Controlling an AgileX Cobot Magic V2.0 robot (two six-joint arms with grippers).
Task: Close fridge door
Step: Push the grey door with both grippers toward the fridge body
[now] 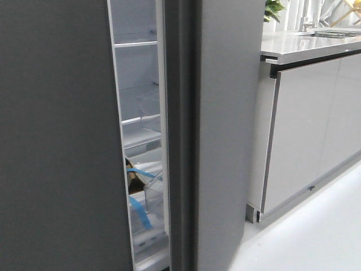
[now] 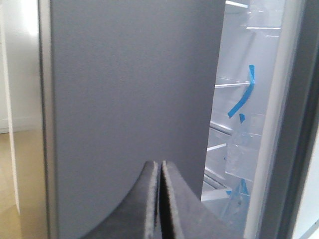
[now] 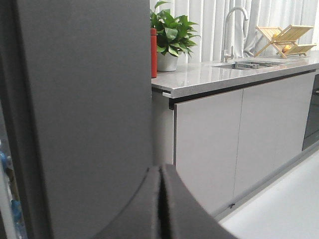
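One grey countertop [image 1: 304, 48] beside fridge door [image 1: 225, 124]

Left pincer [image 2: 159, 172]: fingers pressed together, nothing between them, pointing forward. Right pincer [image 3: 161, 177]: fingers likewise pressed together, holding nothing. Neither arm shows in the front view.

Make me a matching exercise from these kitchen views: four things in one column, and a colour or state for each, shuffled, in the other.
Things:
1. fridge door
2. left gripper
3. potted plant
4. tape strips inside the fridge

Colour or state:
A. blue
B. ajar, matte dark grey
C. green leaves, on the countertop
D. fingers pressed together, holding nothing

Pairs: 1-B, 2-D, 3-C, 4-A
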